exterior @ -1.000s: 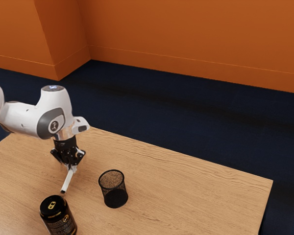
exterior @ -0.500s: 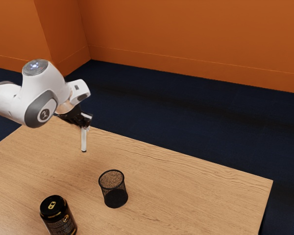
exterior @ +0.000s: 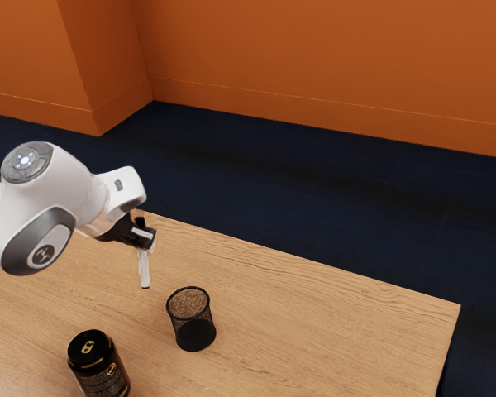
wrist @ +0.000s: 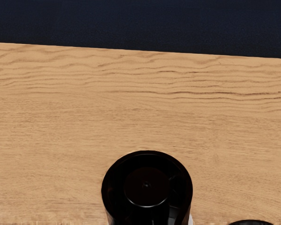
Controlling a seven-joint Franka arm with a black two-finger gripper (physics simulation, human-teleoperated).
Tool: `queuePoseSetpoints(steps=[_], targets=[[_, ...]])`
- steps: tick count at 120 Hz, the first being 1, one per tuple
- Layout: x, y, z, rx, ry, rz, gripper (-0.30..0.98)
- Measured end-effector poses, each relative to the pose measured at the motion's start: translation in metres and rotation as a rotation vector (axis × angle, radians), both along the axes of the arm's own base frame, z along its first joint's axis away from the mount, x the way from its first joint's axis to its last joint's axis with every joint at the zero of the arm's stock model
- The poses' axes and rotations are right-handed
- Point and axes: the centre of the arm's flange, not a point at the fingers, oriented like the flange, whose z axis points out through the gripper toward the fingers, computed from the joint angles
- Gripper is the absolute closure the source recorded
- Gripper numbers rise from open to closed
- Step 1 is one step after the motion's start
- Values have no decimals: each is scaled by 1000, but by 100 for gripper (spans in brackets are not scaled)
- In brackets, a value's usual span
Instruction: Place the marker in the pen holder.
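Tool state: the tool (exterior: 146,241) is closed on the marker (exterior: 144,271), gripping it by its upper part. The marker is pale with a dark lower end, hangs nearly upright with a slight tilt, and its lower end points down toward the counter (exterior: 314,310). Its clearance above the counter cannot be read.

Marker location: outside the pen holder (exterior: 195,334), near it, toward the exterior view's left and farther up in that view. The marker and the pen holder are apart.

Receptacle: the pen holder is a black mesh cup, standing upright on the counter, open end up. Its dark rim forms the border of the opening.

Adjacent items: a black can (exterior: 100,370) with yellow markings stands on the counter, near the pen holder on the exterior view's left and lower in that view. The can and the pen holder do not touch. In the exterior view, the can is off to the side of the direct line from marker to pen holder.

Wrist view: a large round black part (wrist: 147,187) lies close beneath the hand; its identity cannot be confirmed. Past the counter's edge lies a dark blue floor (wrist: 140,23).

Background: an orange wall (exterior: 314,58) rises beyond the floor.
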Motion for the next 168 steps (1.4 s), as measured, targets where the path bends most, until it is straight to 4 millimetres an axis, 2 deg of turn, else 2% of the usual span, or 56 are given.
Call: queuePoseSetpoints(steps=[17, 25, 108, 133, 154, 168], targets=[[-13, -28, -7, 15, 8, -8, 77], [-14, -34, -8, 11, 8, 3, 77], [33, -50, -35, -79, 54, 92, 77], [37, -51, -37, -94, 49, 106, 76], [37, -52, -35, -104, 43, 111, 39], [40, -48, -29, -108, 32, 119, 22]])
